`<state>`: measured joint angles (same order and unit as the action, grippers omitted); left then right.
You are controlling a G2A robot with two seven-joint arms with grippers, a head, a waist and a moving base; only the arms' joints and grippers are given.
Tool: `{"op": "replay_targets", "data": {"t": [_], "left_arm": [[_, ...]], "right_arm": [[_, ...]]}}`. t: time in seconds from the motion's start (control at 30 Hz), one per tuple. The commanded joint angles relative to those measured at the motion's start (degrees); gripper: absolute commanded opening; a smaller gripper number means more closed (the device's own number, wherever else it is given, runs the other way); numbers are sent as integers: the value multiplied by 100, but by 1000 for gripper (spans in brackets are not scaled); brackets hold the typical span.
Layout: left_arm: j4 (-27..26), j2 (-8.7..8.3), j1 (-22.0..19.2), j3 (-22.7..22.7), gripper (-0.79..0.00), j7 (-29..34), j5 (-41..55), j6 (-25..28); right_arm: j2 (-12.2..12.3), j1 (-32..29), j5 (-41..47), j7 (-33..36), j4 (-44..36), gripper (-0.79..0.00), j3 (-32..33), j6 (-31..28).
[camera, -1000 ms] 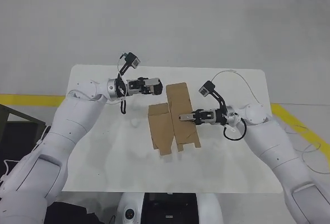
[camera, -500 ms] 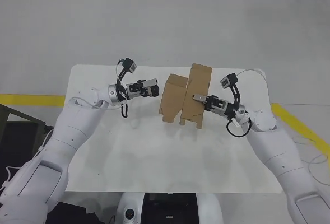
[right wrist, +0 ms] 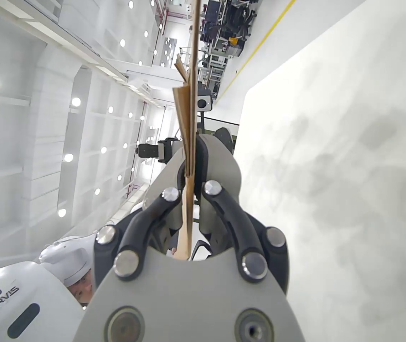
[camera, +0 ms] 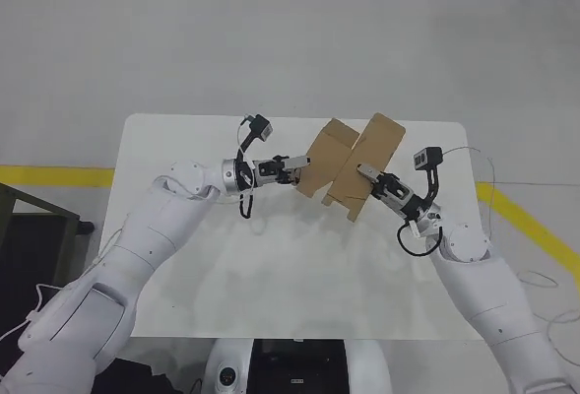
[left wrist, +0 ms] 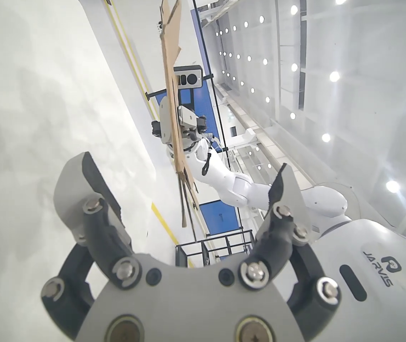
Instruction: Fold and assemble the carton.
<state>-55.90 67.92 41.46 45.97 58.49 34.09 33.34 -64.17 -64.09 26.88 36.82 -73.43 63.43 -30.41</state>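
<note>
- The right jaws were clamped on one edge of the flattened carton [right wrist: 185,119].
- The carton stood out beyond them, clear of the white surface [camera: 221,286].
- The left jaws gaped wide, empty, just short of the carton's opposite side.

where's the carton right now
In the top view the carton is held over the far middle of the table, clamped in the right hand, with the open left hand close by on its other side.
</note>
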Motion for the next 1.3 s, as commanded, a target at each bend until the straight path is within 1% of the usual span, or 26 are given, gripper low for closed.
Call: {"op": "replay_targets", "data": {"t": [0.0, 0.23, 0.27, 0.3, 0.33, 0.37, 0.4, 0.43, 0.53, 0.8, 0.83, 0.9, 0.93, 0.97, 1.1, 1.2, 1.27], "left_arm": [[22, 47, -14, -60, 0, -50, -43, 10], [80, 169, -39, -129, -6, -222, -123, 134], [88, 180, -39, -124, -123, -236, -127, 139], [92, 189, -38, -115, -222, -247, -123, 143], [97, 196, -39, -104, -342, -252, -131, 152], [100, 201, -38, -92, -419, -252, -143, 162], [104, 206, -35, -80, -453, -247, -152, 166], [107, 210, -31, -72, -582, -233, -158, 158], [120, 222, -25, -38, -785, -183, -162, 138], [138, 247, -7, 78, -785, -114, -169, 135], [136, 250, -5, 92, -785, -105, -170, 132], [136, 255, 0, 120, -785, -81, -170, 126], [136, 257, 1, 134, -785, -71, -173, 120], [132, 260, 2, 149, -785, -60, -166, 117], [115, 258, -16, 231, -785, 39, -141, 112], [148, 232, -91, 321, -785, 366, -131, 73], [230, 199, -202, 381, -785, 774, -186, 12]], "right_arm": [[8, -69, -59, -55, -107, -785, 55, 58], [-14, -166, -149, -231, -324, -785, 103, 244], [-20, -170, -156, -252, -340, -785, 102, 246], [-25, -171, -173, -272, -349, -785, 101, 262], [-31, -172, -186, -288, -360, -785, 101, 274], [-36, -174, -197, -297, -370, -785, 103, 284], [-40, -177, -204, -310, -375, -785, 108, 290], [-45, -182, -205, -318, -382, -785, 110, 302], [-57, -196, -210, -342, -401, -785, 125, 329], [-81, -266, -291, -419, -492, -785, 181, 392], [-84, -275, -297, -433, -503, -702, 189, 404], [-91, -291, -297, -449, -525, -449, 203, 414], [-95, -298, -297, -453, -532, -95, 209, 423], [-98, -304, -285, -461, -541, 0, 217, 432], [-92, -342, -265, -437, -542, 0, 330, 381], [-58, -381, -233, -269, -517, 0, 520, 305], [-15, -409, -273, -48, -503, 0, 707, 205]]}}
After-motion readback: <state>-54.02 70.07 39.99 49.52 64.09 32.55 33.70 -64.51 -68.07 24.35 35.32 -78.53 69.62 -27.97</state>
